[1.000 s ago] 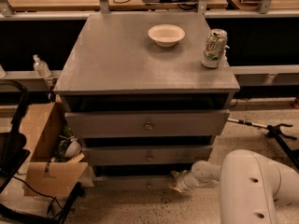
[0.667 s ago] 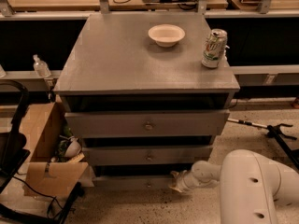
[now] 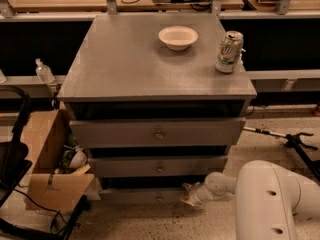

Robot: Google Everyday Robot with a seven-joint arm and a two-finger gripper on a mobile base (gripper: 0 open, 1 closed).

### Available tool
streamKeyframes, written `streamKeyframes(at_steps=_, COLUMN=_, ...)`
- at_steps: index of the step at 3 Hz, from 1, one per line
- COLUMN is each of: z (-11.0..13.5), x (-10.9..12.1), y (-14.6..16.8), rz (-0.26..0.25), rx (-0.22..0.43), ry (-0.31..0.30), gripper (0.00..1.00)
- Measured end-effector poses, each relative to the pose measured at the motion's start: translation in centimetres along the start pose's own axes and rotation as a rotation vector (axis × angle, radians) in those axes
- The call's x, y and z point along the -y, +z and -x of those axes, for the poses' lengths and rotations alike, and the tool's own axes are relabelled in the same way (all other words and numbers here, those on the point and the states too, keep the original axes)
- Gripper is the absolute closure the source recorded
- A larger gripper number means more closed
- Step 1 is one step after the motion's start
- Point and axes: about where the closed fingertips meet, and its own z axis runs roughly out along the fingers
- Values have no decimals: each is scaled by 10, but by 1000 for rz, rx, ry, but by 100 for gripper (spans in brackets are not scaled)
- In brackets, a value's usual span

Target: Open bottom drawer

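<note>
We are looking down on a grey desk (image 3: 125, 59) with three drawers stacked along its front edge. The robot's white arm (image 3: 275, 199) is filling the floor space below the desk's front right corner and reaching left toward the drawer fronts. An open cardboard box (image 3: 45, 149) is sitting on the floor beside the desk's left edge.

The top drawer (image 3: 200, 132) is showing the tallest front, and the middle drawer (image 3: 125, 166) is sitting just under it. The bottom drawer (image 3: 130, 196) is lying lowest, right at the floor, with a dark gap showing above its panel.

The end effector (image 3: 190, 196) is hanging against that lowest panel, just right of centre. It is spread about halfway.

A white bowl (image 3: 178, 37) is resting near the desk's back edge. A soda can (image 3: 229, 52) is standing upright near the right edge. The bottom drawer's small knob (image 3: 159, 198) is sitting just left of the end effector.
</note>
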Motion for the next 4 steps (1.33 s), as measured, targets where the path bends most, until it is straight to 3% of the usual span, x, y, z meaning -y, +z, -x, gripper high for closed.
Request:
streamKeyframes(at_steps=2, z=0, x=-1, y=1, rz=2, rx=1, ry=0, gripper=0)
streamKeyframes(at_steps=3, z=0, x=-1, y=1, rz=2, rx=1, ry=0, gripper=0)
streamKeyframes(at_steps=4, z=1, x=-3, y=3, rz=7, rx=2, ry=0, gripper=23)
